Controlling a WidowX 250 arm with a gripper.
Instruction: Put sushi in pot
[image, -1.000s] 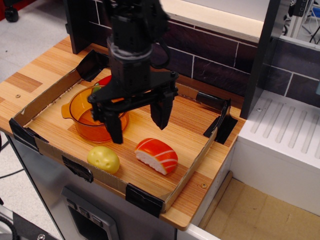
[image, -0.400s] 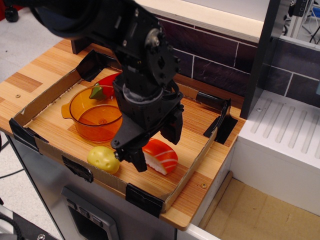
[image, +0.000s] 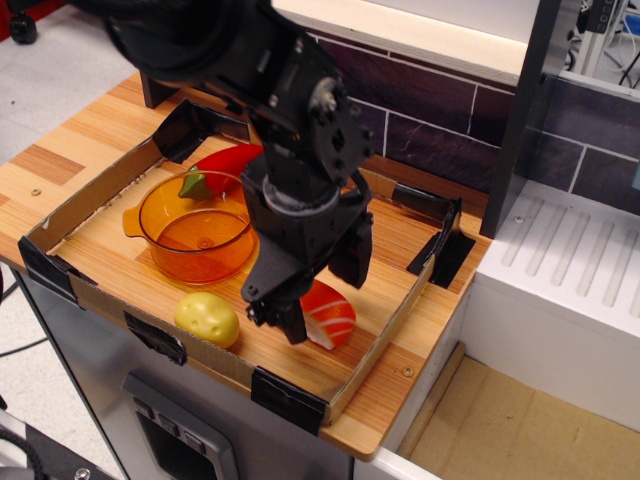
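End effector (image: 322, 292) open, its jaws straddling the sushi (image: 329, 315) and gripping nothing. Best closed squarely across the rice base before lifting toward the pot (image: 196, 236).

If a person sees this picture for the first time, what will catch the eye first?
First the big black arm in the middle, its end effector down over the orange-and-white sushi near the front of the cardboard tray. Next the translucent orange pot to the left, empty. A yellow lump lies in front of the pot, a red pepper behind it.
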